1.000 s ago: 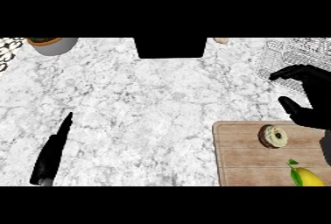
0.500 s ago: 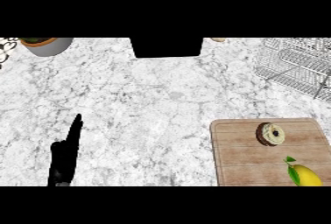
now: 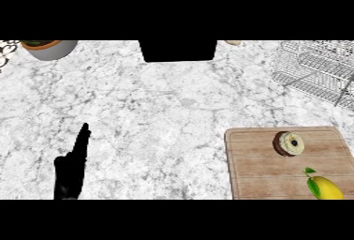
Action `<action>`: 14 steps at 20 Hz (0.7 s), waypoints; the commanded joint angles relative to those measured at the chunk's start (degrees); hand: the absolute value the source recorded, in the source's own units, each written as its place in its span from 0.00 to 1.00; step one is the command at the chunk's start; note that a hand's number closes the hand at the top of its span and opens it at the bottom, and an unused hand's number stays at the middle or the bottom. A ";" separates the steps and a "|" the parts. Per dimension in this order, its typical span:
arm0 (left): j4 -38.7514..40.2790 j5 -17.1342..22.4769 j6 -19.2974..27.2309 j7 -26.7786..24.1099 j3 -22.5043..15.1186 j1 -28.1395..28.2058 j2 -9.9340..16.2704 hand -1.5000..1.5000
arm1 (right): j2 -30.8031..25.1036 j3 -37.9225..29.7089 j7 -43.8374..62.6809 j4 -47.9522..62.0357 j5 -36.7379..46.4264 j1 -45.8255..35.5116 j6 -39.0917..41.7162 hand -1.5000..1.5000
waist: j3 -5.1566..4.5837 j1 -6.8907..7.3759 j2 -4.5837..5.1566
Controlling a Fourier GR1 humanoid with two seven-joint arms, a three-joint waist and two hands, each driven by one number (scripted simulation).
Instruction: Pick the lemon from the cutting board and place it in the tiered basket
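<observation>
Lemon (image 3: 327, 188) lies on cutting board (image 3: 262, 159), leaf up-left.

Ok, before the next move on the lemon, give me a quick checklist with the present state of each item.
1. Lemon on cutting board: ok.
2. Lemon free of the doughnut, which lies apart from it: ok.
3. Tiered basket in view at the far right: ok.
4. Right hand in view: not ok, it shows nowhere.
5. Left hand open, at the lower left, holding nothing: ok.
6. Basket tier free for the lemon: cannot tell.
</observation>
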 commanded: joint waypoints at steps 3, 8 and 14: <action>1.57 0.55 -1.01 -0.39 -0.70 1.46 -1.23 0.50 | -6.49 -1.13 4.68 -15.19 12.84 8.12 -1.80 0.00 | -0.34 -0.61 0.03; 3.06 0.22 -1.93 -1.96 0.06 0.74 -1.24 0.50 | 0.04 -1.11 11.96 -27.02 22.73 12.89 -8.82 0.00 | -0.18 0.73 0.33; 0.10 -0.20 -2.93 1.35 -0.56 0.70 -1.44 0.50 | 11.62 3.28 16.12 -38.33 34.91 18.99 -12.14 0.00 | -0.06 1.61 0.44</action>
